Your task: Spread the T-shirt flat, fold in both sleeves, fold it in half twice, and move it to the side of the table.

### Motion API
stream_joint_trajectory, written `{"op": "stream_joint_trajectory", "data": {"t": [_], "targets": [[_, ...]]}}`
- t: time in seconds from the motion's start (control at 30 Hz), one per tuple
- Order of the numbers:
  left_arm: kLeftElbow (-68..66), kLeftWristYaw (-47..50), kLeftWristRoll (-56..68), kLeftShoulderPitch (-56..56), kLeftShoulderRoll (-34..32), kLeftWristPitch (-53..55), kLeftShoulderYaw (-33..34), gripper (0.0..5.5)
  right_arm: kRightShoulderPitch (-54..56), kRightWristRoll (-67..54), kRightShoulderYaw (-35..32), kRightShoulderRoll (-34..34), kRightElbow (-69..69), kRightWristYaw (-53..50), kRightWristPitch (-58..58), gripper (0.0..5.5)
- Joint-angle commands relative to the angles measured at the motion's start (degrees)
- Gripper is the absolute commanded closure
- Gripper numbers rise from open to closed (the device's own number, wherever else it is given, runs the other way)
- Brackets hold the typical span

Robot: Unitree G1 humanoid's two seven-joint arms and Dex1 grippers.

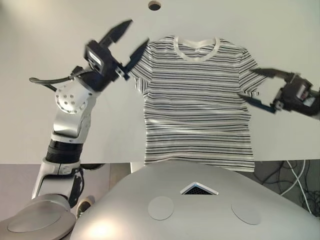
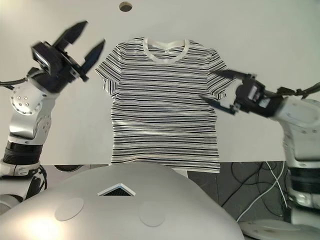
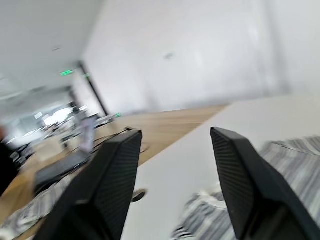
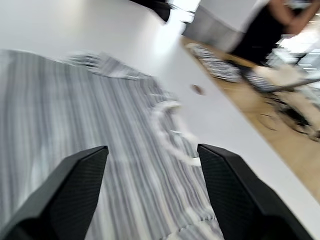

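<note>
On my head-camera feed, the left arm [image 1: 70, 117] is a silver-grey shell. It has a round joint plate [image 1: 70, 100] dotted with small screws and a black ribbed collar [image 1: 62, 150] lower down. A thin black cable [image 1: 50, 80] loops off near the wrist. The left gripper [image 1: 139, 31] is a black block with two black tapering fingers [image 3: 112, 185], whose faces I see finely chequered. The right arm [image 2: 300, 122] has the same pale silver shell, with a black band [image 2: 301, 175] and dark cables [image 2: 300, 91] by the wrist. The right gripper [image 2: 204, 84] is black, with like pointed fingers [image 4: 75, 195].
</note>
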State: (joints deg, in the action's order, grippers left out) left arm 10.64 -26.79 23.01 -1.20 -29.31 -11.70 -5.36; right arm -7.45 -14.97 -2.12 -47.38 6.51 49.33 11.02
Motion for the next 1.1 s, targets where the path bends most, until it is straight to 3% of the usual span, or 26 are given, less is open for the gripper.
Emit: {"op": "stream_joint_trajectory", "data": {"t": [0.03,0.17,0.33,0.8,0.93,1.1], "targets": [[-3.42,1.54,1.07,-0.11,3.22,3.2,3.31,2.98,11.19,16.46,6.8,7.45,-11.24,-10.79,5.19,2.15],[-7.61,3.04,-2.29,1.27,5.7,3.69,4.74,2.98,16.5,28.77,11.48,9.35,-20.49,-18.07,11.69,2.15],[-9.28,1.95,-2.04,0.91,6.44,6.54,6.25,2.98,21.16,35.6,15.89,11.44,-29.68,-21.49,16.32,2.15],[-12.06,2.14,-0.2,1.27,9.37,17.96,9.75,2.98,35.25,44.53,23.05,17.58,-54.81,-33.03,23.53,2.15],[-11.95,2.37,0.61,1.83,10.68,21.86,9.98,2.98,31.31,34.13,19.26,16.91,-47.84,-27.63,25.86,2.15],[-13.38,-0.14,8.63,1.54,11.84,36.61,11.29,2.98,19.34,-2.51,1.42,12.45,-12.1,-20.48,11.97,2.15]]}}
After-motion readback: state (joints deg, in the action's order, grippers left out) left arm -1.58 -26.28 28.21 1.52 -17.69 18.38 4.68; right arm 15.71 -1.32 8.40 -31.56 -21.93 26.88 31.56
